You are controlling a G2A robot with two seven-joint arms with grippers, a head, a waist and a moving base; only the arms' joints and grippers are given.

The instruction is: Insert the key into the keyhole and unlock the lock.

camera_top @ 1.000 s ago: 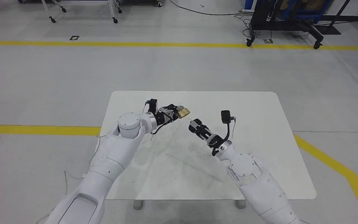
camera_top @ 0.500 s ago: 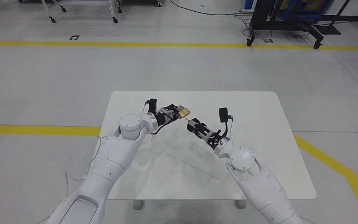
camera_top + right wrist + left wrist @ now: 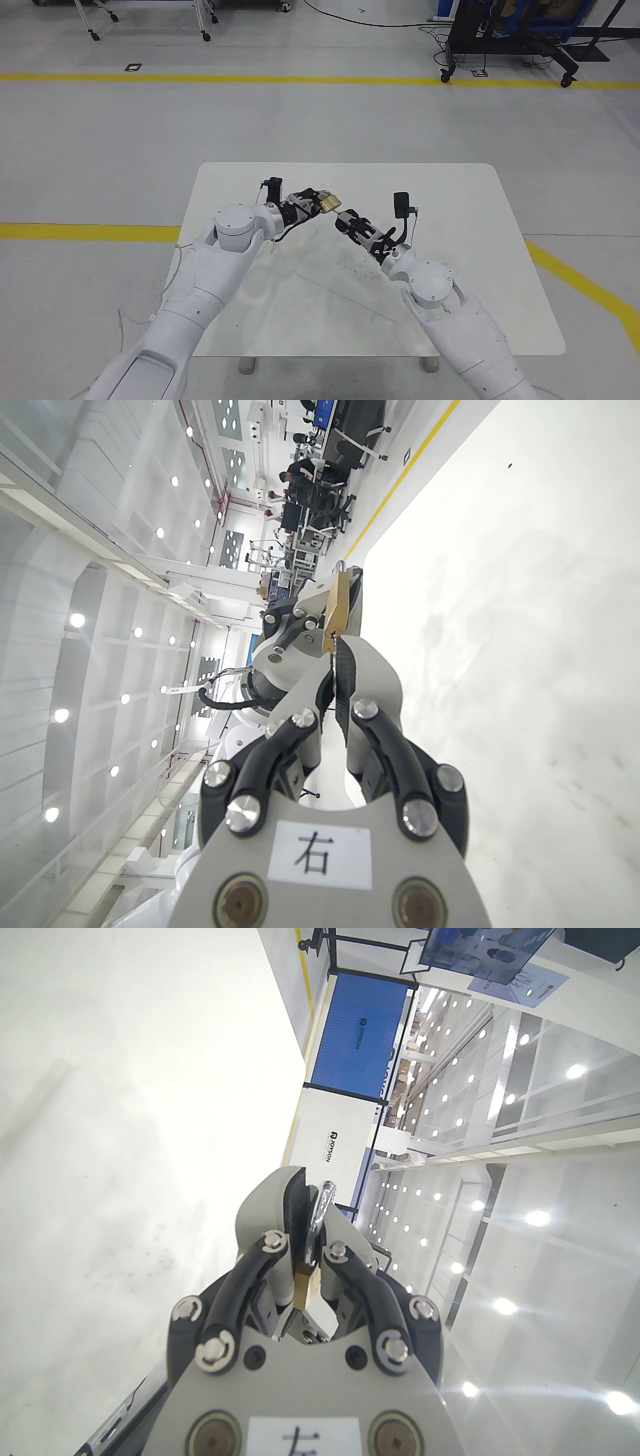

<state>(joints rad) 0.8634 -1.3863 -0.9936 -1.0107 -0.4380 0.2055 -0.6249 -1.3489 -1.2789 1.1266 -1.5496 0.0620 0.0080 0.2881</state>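
A brass padlock [image 3: 328, 203] is held above the white table [image 3: 450, 200] by my left gripper [image 3: 312, 200], which is shut on it. In the left wrist view the silver shackle [image 3: 320, 1208] and brass body [image 3: 306, 1285] sit edge-on between the left gripper's [image 3: 312, 1195] fingers. My right gripper [image 3: 347, 221] is just beside the lock, shut on a thin key [image 3: 332, 665]. In the right wrist view the right gripper [image 3: 336, 652] points the key's tip at the bottom face of the padlock [image 3: 336, 610]. The tip touches the keyhole; its depth is hidden.
Both grippers meet over the table's middle rear part, with bare tabletop all around them. Yellow floor lines run behind and beside the table. A dark wheeled rack [image 3: 510, 40] and a cart stand far back on the floor.
My right gripper has moved a little left with the key, closing the gap to the padlock. The left gripper with the lock has shifted slightly towards it.
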